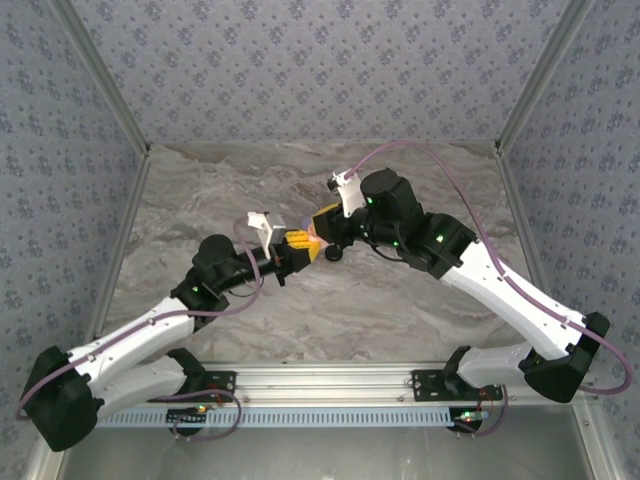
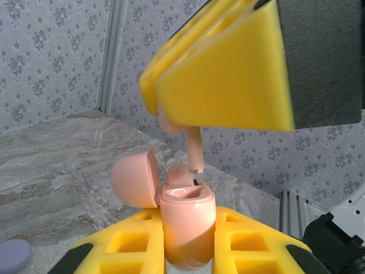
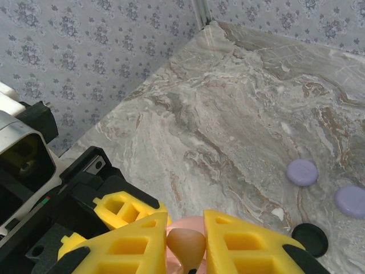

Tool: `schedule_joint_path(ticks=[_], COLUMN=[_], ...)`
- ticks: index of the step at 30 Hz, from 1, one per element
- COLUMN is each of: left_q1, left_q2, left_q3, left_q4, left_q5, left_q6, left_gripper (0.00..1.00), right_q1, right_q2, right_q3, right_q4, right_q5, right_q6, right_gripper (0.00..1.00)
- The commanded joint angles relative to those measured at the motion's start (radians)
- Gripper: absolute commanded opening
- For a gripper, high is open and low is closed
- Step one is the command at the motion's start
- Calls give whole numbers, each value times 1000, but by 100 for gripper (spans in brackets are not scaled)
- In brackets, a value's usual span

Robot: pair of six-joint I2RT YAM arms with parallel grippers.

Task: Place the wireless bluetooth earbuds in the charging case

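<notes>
Earbud, pale pink, hangs stem-down pinched in your right gripper, tip just above the open charging case clamped in your left gripper. Its lid tilts aside; two purple round cases and a black one lie well away on the table.

There is one pale pink plastic charging case, its round lid open, and one pale pink stemmed earbud in plain sight. On the one grey marbled table lie three closed, coin-like cases: a lilac round case, a second lilac round case and one black round case. The yellow-fingered grippers number two, the left gripper and the right gripper.
</notes>
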Motion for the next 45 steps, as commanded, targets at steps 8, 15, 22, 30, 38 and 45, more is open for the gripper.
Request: schedule_joint_path(ticks=[8, 15, 22, 30, 38, 45], left_q1=[-7, -8, -9, -9, -9, -8], left_q2=[-27, -27, -27, -23, -21, -21], left_q3=[36, 34, 35, 38, 41, 40], left_q4=[44, 44, 44, 46, 52, 67], left_q5=[-2, -6, -26, -31, -30, -20], left_q6=[-7, -6, -15, -21, -21, -16], left_gripper=[0, 0, 0, 0, 0, 0], right_q1=[7, 9, 15, 17, 10, -48], right_q2=[-1, -1, -2, -4, -2, -66], right_q3=[-8, -13, -31, -44, -25, 19], right_q4=[-21, -13, -10, 9, 0, 9], right_q5=[3, -10, -7, -22, -60, -92], right_q6=[-11, -9, -9, -6, -12, 4], right_gripper=[23, 23, 23, 23, 30, 54])
